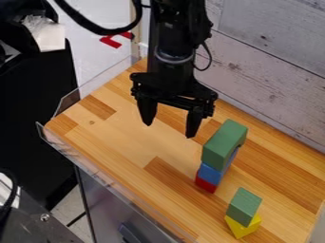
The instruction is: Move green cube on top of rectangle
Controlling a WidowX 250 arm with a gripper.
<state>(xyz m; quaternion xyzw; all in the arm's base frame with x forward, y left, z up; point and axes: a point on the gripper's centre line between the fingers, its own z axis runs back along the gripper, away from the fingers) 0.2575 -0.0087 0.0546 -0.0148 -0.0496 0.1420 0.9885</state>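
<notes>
Wood table point(127, 128) lies beneath the gripper point(169, 130), jaws spread; a sideways bump could knock the cube point(244, 206) off the yellow block point(242, 228), off-centre release topple the rectangle point(222, 144).

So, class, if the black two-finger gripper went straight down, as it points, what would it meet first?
Probably the light wooden tabletop beneath the open gripper; the long green rectangular block looks just off that line, though one view leaves depth unclear.
</notes>
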